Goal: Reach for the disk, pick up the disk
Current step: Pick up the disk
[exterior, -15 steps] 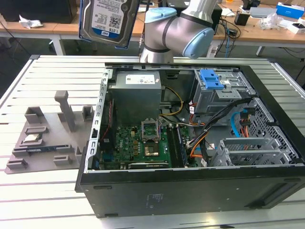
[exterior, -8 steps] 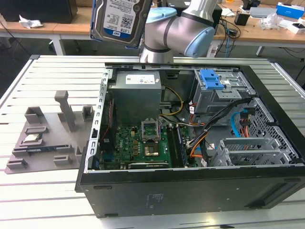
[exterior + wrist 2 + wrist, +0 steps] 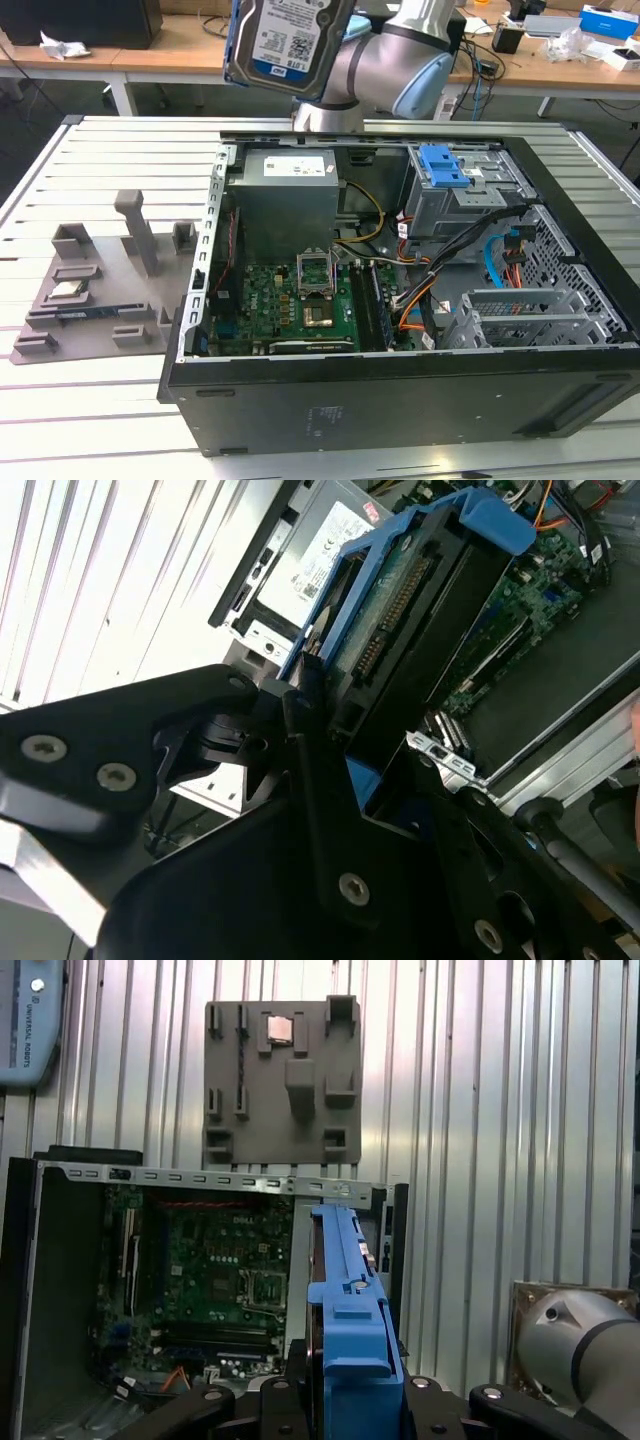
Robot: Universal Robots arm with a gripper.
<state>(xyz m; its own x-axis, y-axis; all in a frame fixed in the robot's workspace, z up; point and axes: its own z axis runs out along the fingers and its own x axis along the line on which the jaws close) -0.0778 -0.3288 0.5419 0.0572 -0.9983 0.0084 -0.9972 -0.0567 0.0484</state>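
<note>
The disk (image 3: pixel 287 40) hangs high above the open computer case, at the top of the exterior view, tilted with its white-and-blue label facing the camera. Its blue bracket runs along its edges. In both wrist views my gripper is shut on the disk: black fingers (image 3: pixel 300 730) clamp the blue-framed drive (image 3: pixel 420 590) edge-on, with the connector row showing. In the first wrist view the blue bracket (image 3: pixel 345 1300) stands upright between the gripper's (image 3: pixel 345 1400) black parts, above the case.
The open computer case (image 3: pixel 400 400) lies on a slatted metal table (image 3: pixel 100 420), with the motherboard (image 3: pixel 290 300), power supply (image 3: pixel 285 195) and a silver drive cage with a blue latch (image 3: pixel 445 165) inside. A grey fixture (image 3: pixel 95 290) holding a small chip (image 3: pixel 65 291) lies to the exterior view's left.
</note>
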